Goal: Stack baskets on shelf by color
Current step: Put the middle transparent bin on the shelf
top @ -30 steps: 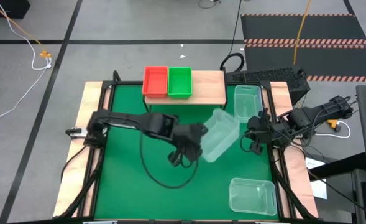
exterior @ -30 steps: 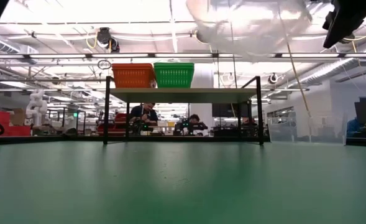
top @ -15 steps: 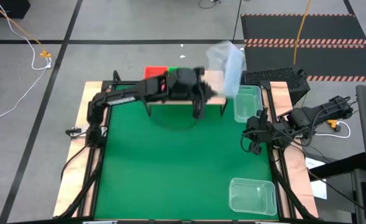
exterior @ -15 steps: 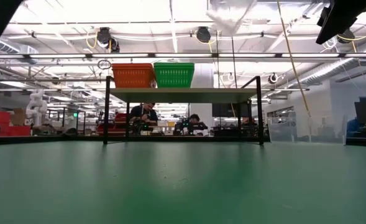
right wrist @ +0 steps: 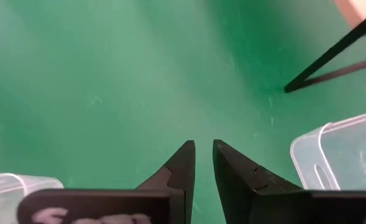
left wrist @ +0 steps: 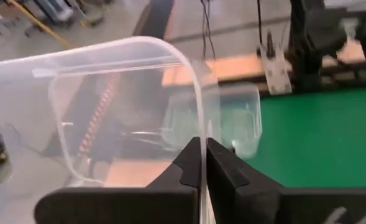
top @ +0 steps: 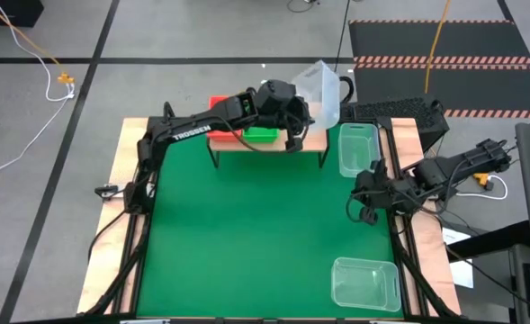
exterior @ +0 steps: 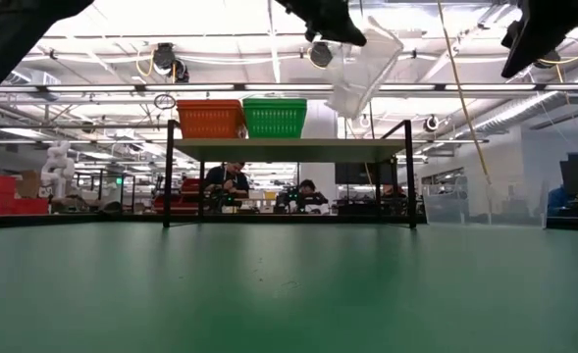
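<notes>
Held basket: clear basket [top: 322, 88] tilted in the air above the shelf's right end, its rim pinched in the left gripper [left wrist: 202, 163].
Shelf: light-wood shelf [top: 302, 128] at the worktop's far edge, carrying a red basket [exterior: 210, 119] and a green basket [exterior: 275, 117] side by side at its left end.
Other clear baskets: one [top: 358, 149] on the green mat [top: 247, 234] just right of the shelf, one [top: 366, 284] at the near right corner.
Right gripper: right gripper [right wrist: 204, 163] over the mat by the right edge, fingers nearly together, holding nothing.
</notes>
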`<state>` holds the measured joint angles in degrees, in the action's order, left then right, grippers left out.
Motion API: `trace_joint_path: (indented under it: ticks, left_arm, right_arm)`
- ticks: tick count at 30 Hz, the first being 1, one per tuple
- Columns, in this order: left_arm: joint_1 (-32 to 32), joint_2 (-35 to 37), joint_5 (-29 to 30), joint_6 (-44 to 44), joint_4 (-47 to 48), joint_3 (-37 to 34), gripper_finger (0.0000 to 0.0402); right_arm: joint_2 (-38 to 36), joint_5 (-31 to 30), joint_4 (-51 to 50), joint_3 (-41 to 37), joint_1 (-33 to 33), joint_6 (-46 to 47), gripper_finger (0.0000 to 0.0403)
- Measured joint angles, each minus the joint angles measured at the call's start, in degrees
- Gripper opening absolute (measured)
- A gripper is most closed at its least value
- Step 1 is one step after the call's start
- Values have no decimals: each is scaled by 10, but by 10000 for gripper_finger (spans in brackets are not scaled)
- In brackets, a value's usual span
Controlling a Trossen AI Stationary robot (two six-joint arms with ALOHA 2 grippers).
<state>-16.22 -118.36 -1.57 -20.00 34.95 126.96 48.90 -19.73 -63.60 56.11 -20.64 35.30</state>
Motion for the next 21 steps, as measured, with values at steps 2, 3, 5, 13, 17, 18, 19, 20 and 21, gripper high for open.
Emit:
trace_joint_path:
  ticks: [2, 3, 5, 13, 17, 18, 19, 20, 21]
  left_arm:
    - [1, -2, 0, -5, 23, 0, 9]
    - [1, -2, 0, -8, 31, 0, 6]
    - [1, -3, 0, -9, 46, 0, 5]
    - [-1, -3, 0, -2, 81, 0, 8]
    - [-1, -11, 2, -3, 82, 0, 9]
    - [-2, -14, 2, -2, 82, 0, 14]
    - [-2, -14, 3, -2, 80, 0, 18]
    - [-2, -15, 3, -2, 81, 0, 21]
    - [-2, -15, 3, -2, 85, 0, 22]
  right_arm:
    - [0, 1, 0, -11, 0, 4, 50]
    - [0, 2, 0, -16, 0, 6, 50]
    - [0, 2, -1, -23, 0, 11, 50]
    - [-1, 0, 30, -25, 0, 0, 50]
    - [-1, 1, 58, -25, 0, -14, 50]
    - [-1, 1, 62, -25, 0, -14, 50]
    - [-1, 2, 64, -25, 0, -14, 50]
    - [-1, 2, 64, -25, 0, -15, 50]
    - [-1, 2, 64, -25, 0, -15, 50]
